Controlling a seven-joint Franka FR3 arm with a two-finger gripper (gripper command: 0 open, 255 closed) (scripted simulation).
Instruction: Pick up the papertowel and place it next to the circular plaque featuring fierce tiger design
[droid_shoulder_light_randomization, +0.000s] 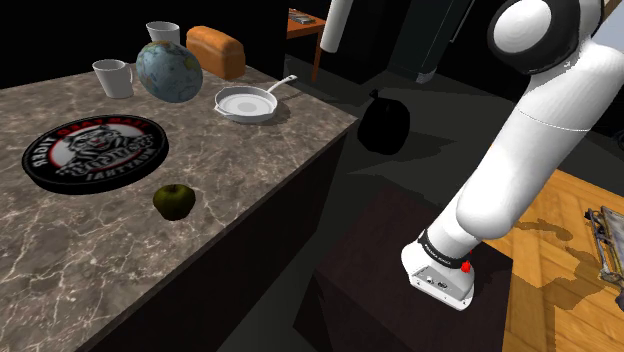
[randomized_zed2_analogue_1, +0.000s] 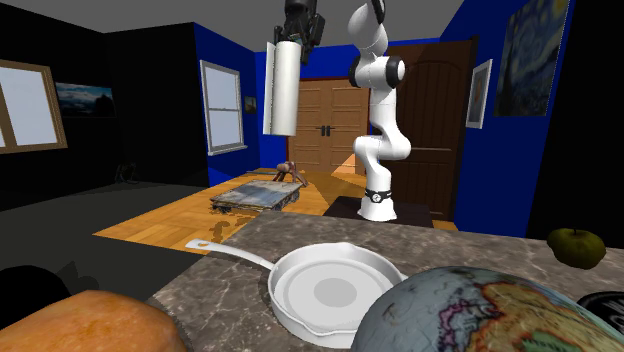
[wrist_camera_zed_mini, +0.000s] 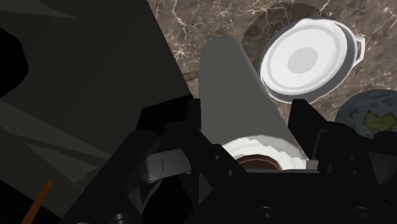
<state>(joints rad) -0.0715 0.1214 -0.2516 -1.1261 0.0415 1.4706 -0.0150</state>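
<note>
The paper towel roll (randomized_zed2_analogue_1: 283, 88) is a long pale grey cylinder hanging upright high in the air, with my gripper (randomized_zed2_analogue_1: 300, 22) shut on its top end. Its lower end (droid_shoulder_light_randomization: 337, 24) shows at the shoulder view's top, beyond the counter's far corner. In the wrist view the roll (wrist_camera_zed_mini: 234, 83) is clasped by my gripper (wrist_camera_zed_mini: 248, 124), with the counter far below. The round tiger plaque (droid_shoulder_light_randomization: 95, 150), black-rimmed with red and white, lies flat on the marble counter (droid_shoulder_light_randomization: 250, 160) toward the shoulder view's left.
A green apple (droid_shoulder_light_randomization: 174, 200) lies just beside the plaque. Behind it stand a globe (droid_shoulder_light_randomization: 168, 70), two white mugs (droid_shoulder_light_randomization: 113, 77), a bread loaf (droid_shoulder_light_randomization: 216, 50) and a white frying pan (droid_shoulder_light_randomization: 246, 102). A black bag (droid_shoulder_light_randomization: 384, 125) sits on the floor past the counter.
</note>
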